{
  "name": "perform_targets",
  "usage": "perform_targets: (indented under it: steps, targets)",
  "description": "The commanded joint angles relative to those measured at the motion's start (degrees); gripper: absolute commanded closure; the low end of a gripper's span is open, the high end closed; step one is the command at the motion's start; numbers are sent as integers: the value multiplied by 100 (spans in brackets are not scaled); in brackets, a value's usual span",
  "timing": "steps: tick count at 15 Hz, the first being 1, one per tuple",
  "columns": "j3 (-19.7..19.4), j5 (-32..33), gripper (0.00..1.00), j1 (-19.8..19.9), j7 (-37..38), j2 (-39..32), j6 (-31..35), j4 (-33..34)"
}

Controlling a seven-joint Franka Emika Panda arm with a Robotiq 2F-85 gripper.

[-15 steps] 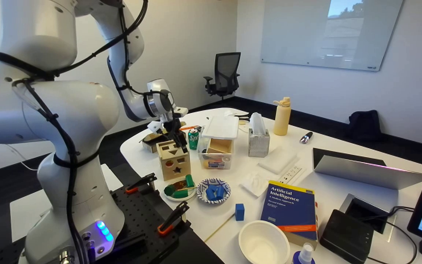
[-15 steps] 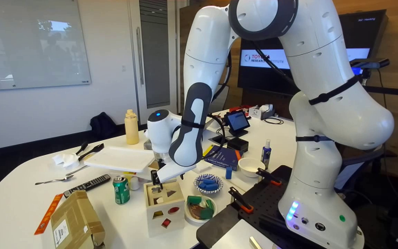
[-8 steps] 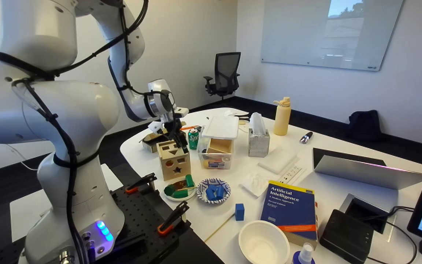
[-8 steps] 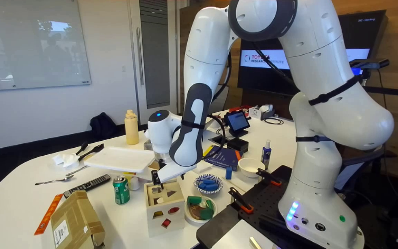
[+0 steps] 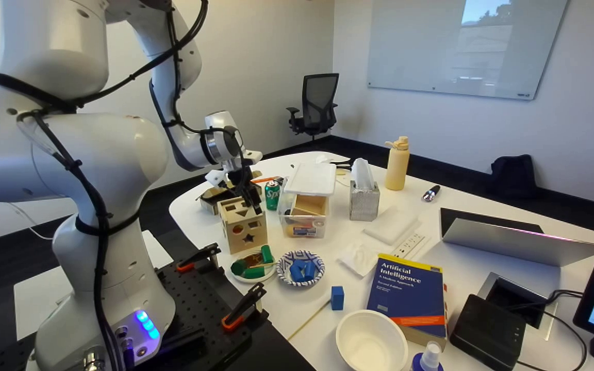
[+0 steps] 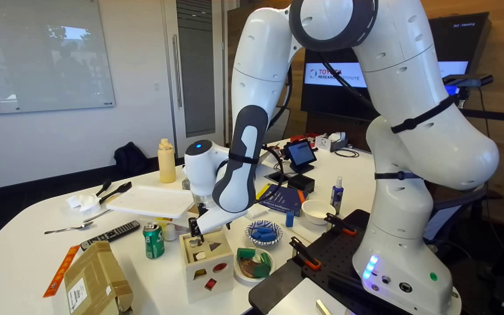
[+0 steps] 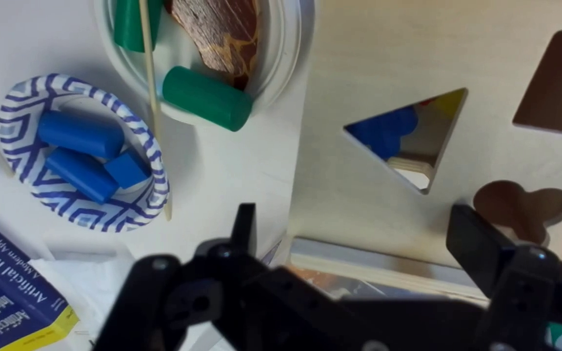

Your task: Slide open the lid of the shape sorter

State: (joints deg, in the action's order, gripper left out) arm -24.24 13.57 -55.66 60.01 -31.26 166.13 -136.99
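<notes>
Okay, one gripper [image 7: 354, 214], two fingers [image 7: 476, 248] wide apart: one tip at the clover hole [image 7: 517, 204] in the lid [image 7: 349, 63], the other past its edge, over the table [image 7: 237, 165]. Whether that clover-side tip dips inside, I can't tell. Three holes show on the lid, atop the shape sorter [image 6: 210, 273]. Three blue blocks [image 7: 81, 134] in the bowl [image 7: 17, 114]; the patterned bowl shows between.

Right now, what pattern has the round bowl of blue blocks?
White with blue-purple angular lines; the bowl shows best in wrist view.
</notes>
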Motion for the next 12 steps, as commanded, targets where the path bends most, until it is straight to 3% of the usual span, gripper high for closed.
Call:
perform_targets:
  steps: [1, 12]
  targets:
    - [-27, 10, 0, -204, 148, 57, 25, -25]
    - [-289, 98, 0, -696, 224, -18, 0, 59]
